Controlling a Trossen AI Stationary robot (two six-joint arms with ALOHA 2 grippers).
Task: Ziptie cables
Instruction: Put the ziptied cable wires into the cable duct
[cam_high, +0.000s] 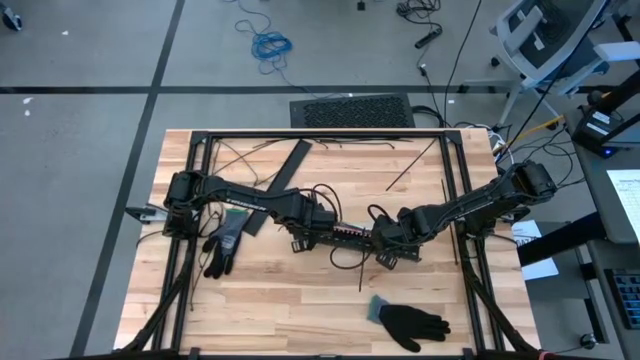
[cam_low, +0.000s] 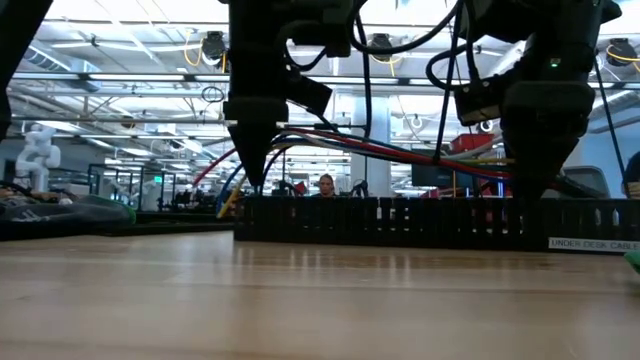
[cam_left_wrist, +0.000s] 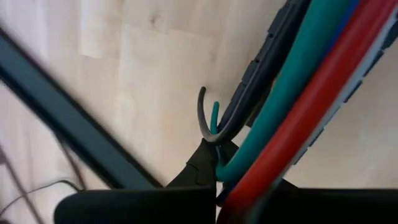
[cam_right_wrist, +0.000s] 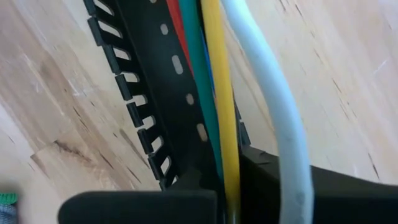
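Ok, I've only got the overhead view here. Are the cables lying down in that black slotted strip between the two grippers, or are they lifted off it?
Observer: Lifted. In the low view the cables arch above the black slotted strip, between the left gripper and the right gripper.
Operator: Which colours are in the bundle? From above it just looks dark.
Observer: The right wrist view shows a red strand, a green strand, a yellow strand and a white strand running along the strip's slotted wall.
Operator: Any loose ends?
Observer: Yes. In the left wrist view a grey end and a green end curl up free by the left gripper.
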